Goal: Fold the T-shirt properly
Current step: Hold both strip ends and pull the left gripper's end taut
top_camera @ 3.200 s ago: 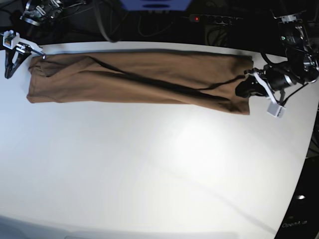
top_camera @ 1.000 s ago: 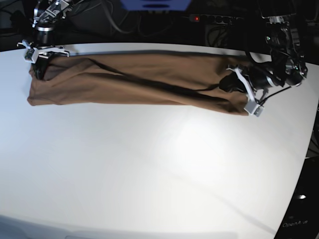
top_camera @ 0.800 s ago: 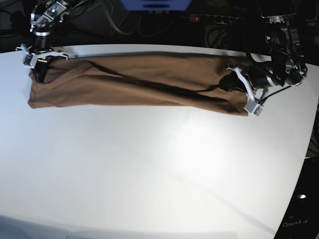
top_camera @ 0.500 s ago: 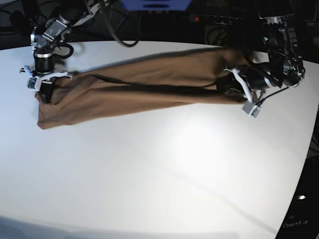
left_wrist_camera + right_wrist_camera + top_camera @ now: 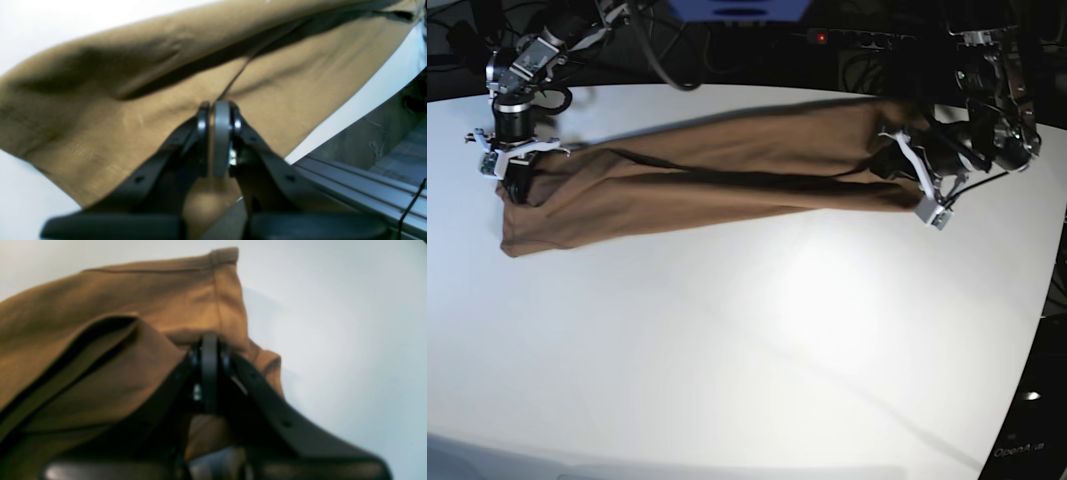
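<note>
Though stretched, T-shirt (image 5: pixel 717 165) on table (image 5: pixel 757 340).

My right wrist view is blurred, but the shirt (image 5: pixel 110 340) edge at my right gripper (image 5: pixel 209 350) shows a hem line. My left gripper (image 5: pixel 218 113) hides the cloth it pinches, and that view's edges cut the shirt off. In the base view, both pinch points are perhaps too small to judge.
</note>
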You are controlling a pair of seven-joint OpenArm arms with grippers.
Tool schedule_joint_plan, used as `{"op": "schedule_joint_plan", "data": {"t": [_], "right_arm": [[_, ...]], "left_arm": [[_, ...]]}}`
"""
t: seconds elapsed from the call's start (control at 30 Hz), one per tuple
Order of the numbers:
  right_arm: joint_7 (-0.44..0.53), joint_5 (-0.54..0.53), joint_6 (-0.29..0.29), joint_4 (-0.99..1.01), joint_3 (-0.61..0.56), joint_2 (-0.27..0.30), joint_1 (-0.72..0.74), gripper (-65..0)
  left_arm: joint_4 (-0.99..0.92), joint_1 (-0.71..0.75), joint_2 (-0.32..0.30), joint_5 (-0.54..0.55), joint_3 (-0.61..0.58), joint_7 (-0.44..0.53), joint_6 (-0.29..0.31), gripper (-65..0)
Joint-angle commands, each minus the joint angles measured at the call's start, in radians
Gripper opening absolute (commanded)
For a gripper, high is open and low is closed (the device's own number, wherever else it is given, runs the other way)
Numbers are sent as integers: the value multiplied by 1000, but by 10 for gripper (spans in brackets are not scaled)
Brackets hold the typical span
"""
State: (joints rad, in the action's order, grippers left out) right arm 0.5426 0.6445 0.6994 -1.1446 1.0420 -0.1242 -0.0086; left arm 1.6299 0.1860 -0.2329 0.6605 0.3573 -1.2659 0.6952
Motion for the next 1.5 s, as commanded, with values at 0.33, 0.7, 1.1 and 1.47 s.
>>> {"op": "schedule_joint_plan", "data": {"t": [0.33, 0.7, 1.1, 1.47], "right_arm": [[-55, 36, -1, -1, 4, 5, -1, -643], [-55, 36, -1, -1, 5, 5, -3, -643], [-115, 34, -1, 8, -2, 54, 28, -643], [-214, 34, -1, 64, 5, 131, 101, -643]], "left_arm": [[-139, -72, -7, -209, -40, 25, 3, -624], [-399, -170, 62, -381, -68, 145, 3, -624], [-425, -191, 10, -439, -66, 162, 3, -624], [-425, -231, 2, -434, -66, 163, 3, -624]]}}
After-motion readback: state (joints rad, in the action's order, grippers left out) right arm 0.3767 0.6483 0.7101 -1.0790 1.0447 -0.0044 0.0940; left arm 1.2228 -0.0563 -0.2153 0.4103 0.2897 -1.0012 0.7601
